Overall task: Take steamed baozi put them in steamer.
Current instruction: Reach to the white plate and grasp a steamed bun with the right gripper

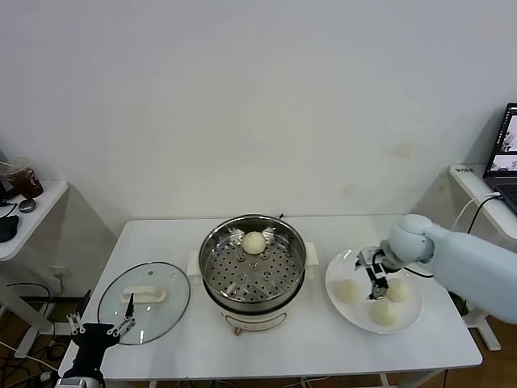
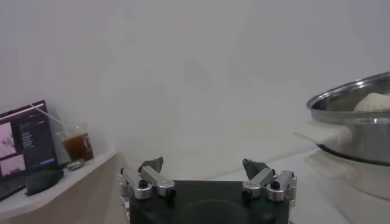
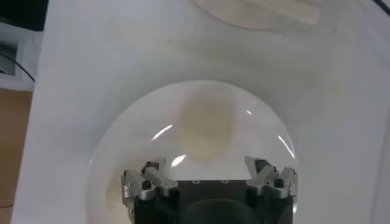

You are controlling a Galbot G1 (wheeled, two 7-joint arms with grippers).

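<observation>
The steel steamer (image 1: 252, 271) stands mid-table in its white pot base and holds one baozi (image 1: 254, 242) at its far side. Three baozi (image 1: 348, 291) (image 1: 397, 288) (image 1: 384, 313) lie on the white plate (image 1: 339, 267) to the right. My right gripper (image 1: 376, 284) is open and empty, hanging just above the plate between them. In the right wrist view a baozi (image 3: 204, 128) lies on the plate (image 3: 268, 122) ahead of the open gripper (image 3: 206, 167). My left gripper (image 1: 101, 327) is open and empty, parked low at the table's front left corner. It (image 2: 203, 165) faces the back wall.
A round glass lid (image 1: 144, 301) with a white handle lies left of the steamer, close to my left gripper. A side table with a drink cup (image 1: 23, 179) stands far left. A laptop (image 1: 505, 153) sits on a stand at the far right.
</observation>
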